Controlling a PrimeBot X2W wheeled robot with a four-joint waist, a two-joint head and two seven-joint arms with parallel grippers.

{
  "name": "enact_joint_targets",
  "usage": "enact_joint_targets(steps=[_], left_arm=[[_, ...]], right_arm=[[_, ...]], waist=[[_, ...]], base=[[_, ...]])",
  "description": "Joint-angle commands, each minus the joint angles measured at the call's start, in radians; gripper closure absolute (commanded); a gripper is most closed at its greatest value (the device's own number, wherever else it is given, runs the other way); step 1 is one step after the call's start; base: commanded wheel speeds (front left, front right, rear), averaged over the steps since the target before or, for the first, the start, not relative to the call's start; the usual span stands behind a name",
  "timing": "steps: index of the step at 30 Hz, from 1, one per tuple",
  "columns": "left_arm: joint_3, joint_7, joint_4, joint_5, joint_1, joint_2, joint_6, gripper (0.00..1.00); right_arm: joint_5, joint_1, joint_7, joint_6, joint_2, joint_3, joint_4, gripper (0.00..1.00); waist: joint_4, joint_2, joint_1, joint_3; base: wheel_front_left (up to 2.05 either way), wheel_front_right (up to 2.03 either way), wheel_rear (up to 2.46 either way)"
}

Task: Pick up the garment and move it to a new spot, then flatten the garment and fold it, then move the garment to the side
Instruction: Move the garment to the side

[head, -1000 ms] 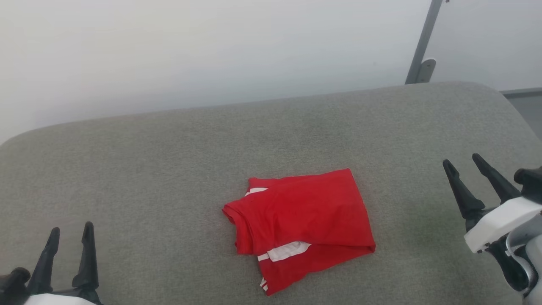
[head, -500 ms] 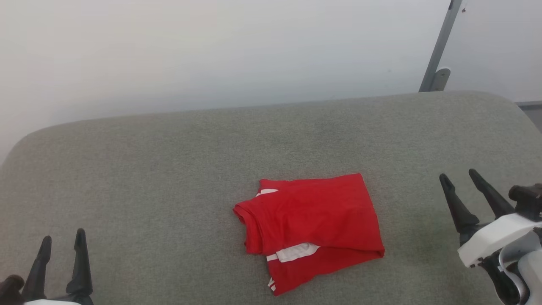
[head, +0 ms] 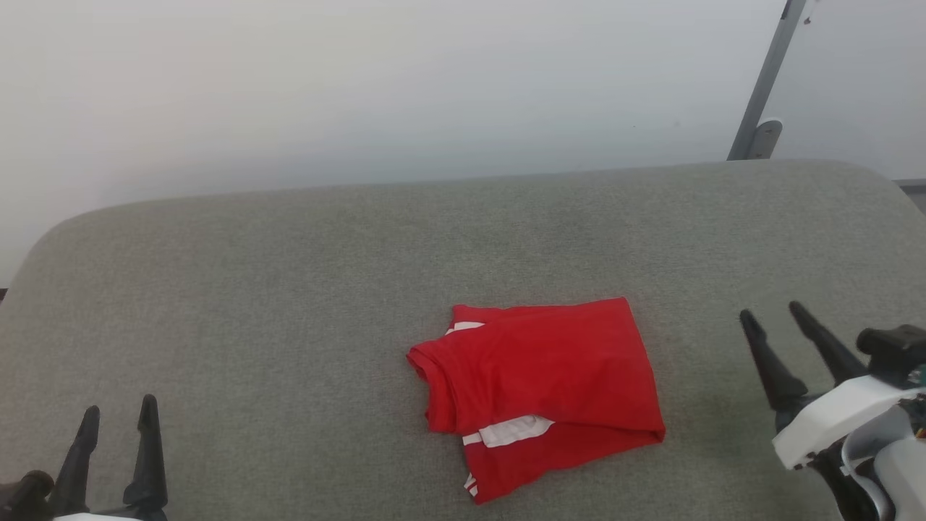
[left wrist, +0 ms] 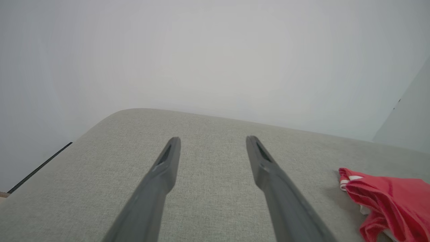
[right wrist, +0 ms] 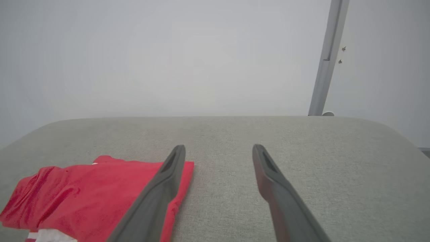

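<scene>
The folded red garment with white trim is lying at lower centre of the frame on the grey fabric worktop, between the left gripper and right gripper, whose jaws are standing wide open and empty.

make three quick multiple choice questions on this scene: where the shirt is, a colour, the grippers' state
1. Where does the garment lie?
A. on the grey cushion, between the left gripper and the right gripper
B. pinched in the right gripper
C. on the floor

2. What colour is its trim?
A. blue
B. white
C. yellow

3. How do the grippers stand?
A. both shut
B. one shut
C. both open, empty

Answers: 1 A, it rests apart from both; 2 B, white bands show at its folds; 3 C, each pair of fingers is spread with nothing between.
</scene>
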Motion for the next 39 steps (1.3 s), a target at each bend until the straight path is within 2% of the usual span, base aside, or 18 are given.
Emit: enact_joint_targets(steps=[1,8,12,20,32,39], left_arm=[[-0.004,-0.004,0.000,0.000,0.009,0.006,-0.002,0.00],[-0.018,-0.004,-0.003,0.006,0.004,0.005,-0.002,0.00],[-0.038,-0.004,-0.001,0.012,-0.007,-0.002,-0.002,0.00],[-0.088,-0.004,0.003,0.026,-0.048,-0.019,-0.002,0.00],[-0.161,-0.004,0.030,0.047,-0.135,-0.055,-0.002,0.00],[-0.191,-0.004,0.047,0.054,-0.186,-0.075,-0.002,0.00]], right_arm=[[0.011,0.004,0.003,0.000,-0.002,0.021,0.002,0.00],[0.065,-0.033,0.078,0.000,-0.020,0.098,-0.004,0.00],[0.117,-0.064,0.163,0.000,-0.037,0.157,0.000,0.00],[0.204,-0.162,0.396,0.000,-0.098,0.254,0.026,0.00],[0.331,-0.277,0.787,0.000,-0.191,0.321,0.037,0.00],[0.393,-0.276,1.026,-0.001,-0.178,0.340,0.076,0.00]], waist=[[0.006,0.0000,0.0000,0.003],[0.033,0.0000,0.0000,0.016],[0.059,0.0000,0.0000,0.029],[0.127,0.0000,0.0000,0.097],[0.212,0.0000,0.0000,0.213],[0.233,0.0000,0.0000,0.266]], base=[[0.00,0.00,0.00],[0.00,0.00,0.00],[0.00,0.00,0.00],[0.00,0.00,0.00],[0.00,0.00,0.00],[0.00,0.00,0.00]])
